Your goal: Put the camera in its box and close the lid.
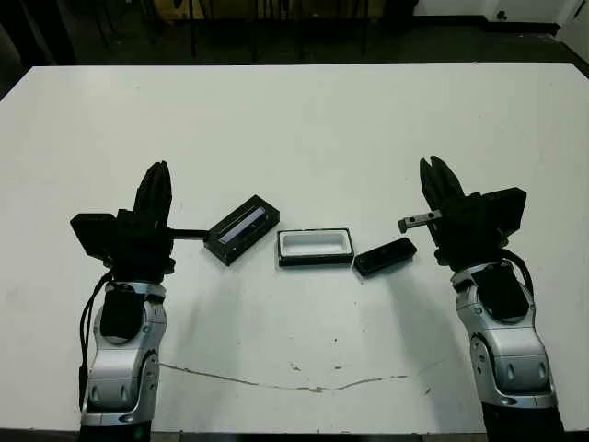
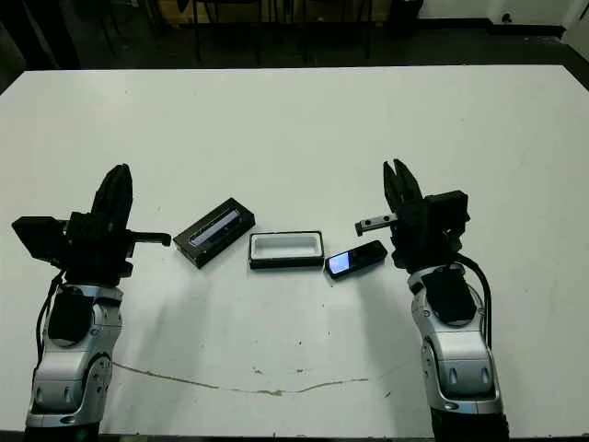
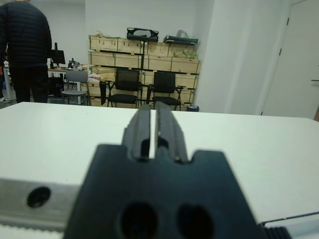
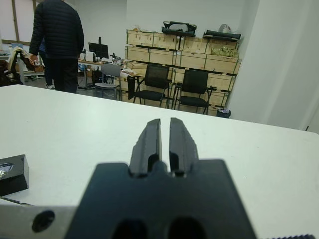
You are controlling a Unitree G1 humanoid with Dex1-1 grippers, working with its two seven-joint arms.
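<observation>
- The right gripper [image 1: 440, 189] and left gripper [image 1: 155, 191] hover above the white surface [image 1: 304, 120], fingers nearly pressed together, holding nothing.
- The lid [image 1: 242, 229] lies angled, left of the box [image 1: 316, 247]; both are empty.
- The camera [image 1: 385, 256] lies just right of the box, near the right gripper.
- Likely best: open the right gripper, pinch the camera across its narrow width, then lower it level into the tray.

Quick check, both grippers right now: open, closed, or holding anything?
Left gripper: shut, holding nothing, above the table.
Right gripper: shut, holding nothing; the camera lies untouched beside it.
</observation>
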